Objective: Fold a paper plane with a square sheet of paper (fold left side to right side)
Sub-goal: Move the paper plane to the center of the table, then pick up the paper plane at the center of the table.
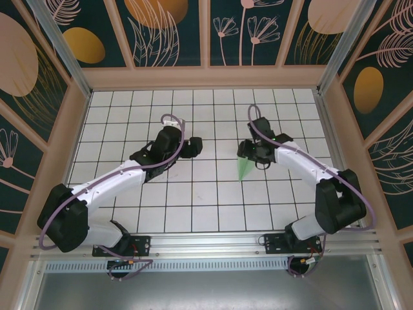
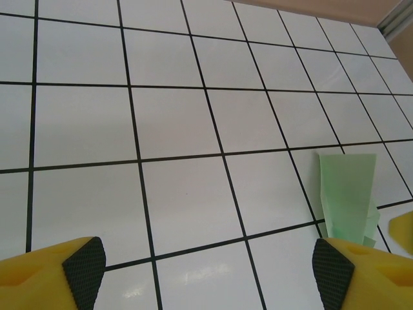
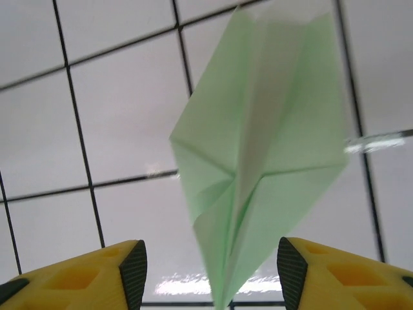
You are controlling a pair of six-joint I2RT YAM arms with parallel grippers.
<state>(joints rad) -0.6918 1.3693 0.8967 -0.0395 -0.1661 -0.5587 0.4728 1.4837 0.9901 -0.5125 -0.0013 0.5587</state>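
Pale green and creased down its centre, the paper plane (image 1: 244,168) sits at about 3 o'clock from the middle of the white-tiled table (image 1: 129,110). In the overhead view its broad end is toward 12 o'clock and its sharp tip toward 6 o'clock, pointing at the arm bases.

The right tool (image 1: 247,152) hangs just at the 12 o'clock end of the plane, over its broad edge. Through the right wrist camera its two yellow fingers (image 3: 103,274) stand spread. The plane's narrow end runs down between them toward 6 o'clock and touches neither black pad (image 3: 289,268). The wings fan out toward 12 o'clock, with the folds meeting along the middle ridge. The paper looks soft and slightly blurred there, so it is hard to tell whether it lies flat on the tiles or is tilted up off them.

The left tool (image 1: 195,147) is near the table's middle, at about 9 o'clock from the plane and well apart from it. Its jaws are spread wide, with only bare tiles and black grid lines between the pads (image 2: 84,265). From the left wrist camera the plane shows at about 4 o'clock in the frame, a green strip lying across a grid line just beyond the right-hand finger.
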